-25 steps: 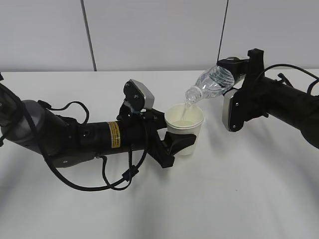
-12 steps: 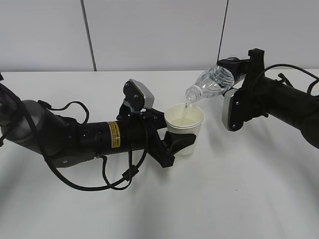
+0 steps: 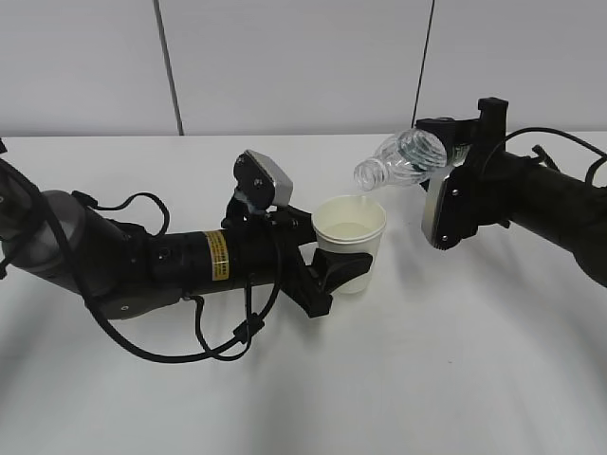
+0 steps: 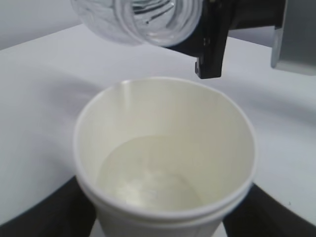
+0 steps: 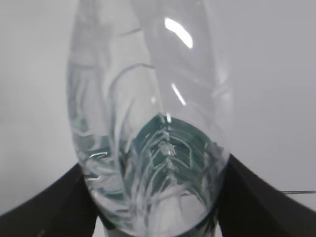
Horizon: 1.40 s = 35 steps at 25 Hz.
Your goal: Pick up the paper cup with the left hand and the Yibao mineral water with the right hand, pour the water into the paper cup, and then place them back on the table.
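My left gripper point(image 3: 343, 270) is shut on the cream paper cup point(image 3: 349, 243), held upright just above the white table point(image 3: 427, 379). In the left wrist view the cup point(image 4: 163, 148) holds water in its bottom, with black fingers point(image 4: 54, 207) at both sides. My right gripper point(image 3: 446, 152) is shut on the Yibao mineral water bottle point(image 3: 398, 159), which lies nearly level with its open neck pointing left over the cup's far rim. No stream runs from it. The bottle fills the right wrist view point(image 5: 148, 128), and its mouth shows in the left wrist view point(image 4: 143, 19).
The left arm point(image 3: 142, 261) with its yellow sticker and loose cables lies across the left of the table. The right arm point(image 3: 541, 204) reaches in from the right. A pale wall point(image 3: 285, 66) stands behind the table's far edge.
The bottle has tipped back from a downward slant to nearly level and risen slightly; the water stream into the cup has stopped. The cup and left arm stay where they were.
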### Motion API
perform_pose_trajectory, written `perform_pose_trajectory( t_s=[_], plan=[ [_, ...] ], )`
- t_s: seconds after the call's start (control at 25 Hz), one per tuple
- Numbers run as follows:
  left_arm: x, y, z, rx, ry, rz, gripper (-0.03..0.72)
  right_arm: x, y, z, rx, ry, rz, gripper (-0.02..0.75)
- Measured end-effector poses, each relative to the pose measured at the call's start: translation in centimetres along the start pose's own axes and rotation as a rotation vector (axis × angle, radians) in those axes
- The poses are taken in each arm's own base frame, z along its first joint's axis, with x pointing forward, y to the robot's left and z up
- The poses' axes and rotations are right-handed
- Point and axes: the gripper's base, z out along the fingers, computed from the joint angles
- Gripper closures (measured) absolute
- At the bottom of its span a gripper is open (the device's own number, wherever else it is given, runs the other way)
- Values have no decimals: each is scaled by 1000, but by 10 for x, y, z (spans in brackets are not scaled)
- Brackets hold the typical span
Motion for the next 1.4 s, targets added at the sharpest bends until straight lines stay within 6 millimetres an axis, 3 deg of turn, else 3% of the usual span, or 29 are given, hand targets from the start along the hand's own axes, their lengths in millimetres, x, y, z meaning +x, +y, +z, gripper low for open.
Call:
perform_pose_trajectory(
  t_s=[0.24,0.56,1.04,1.12,1.4],
  plan=[
    [0,0,0,-5,-1,-4,237,1,0,0,3,8,107,265],
    [-1,2,0,-24,-10,-20,237,7,-2,0,45,72,492,265],
    [-1,4,0,-40,-18,-32,237,7,3,-4,41,78,794,265],
    [-1,4,0,-42,-18,-33,237,6,6,-6,39,85,953,265],
    [-2,6,0,-61,-23,-47,237,7,10,-6,45,84,1146,266]
  ],
)
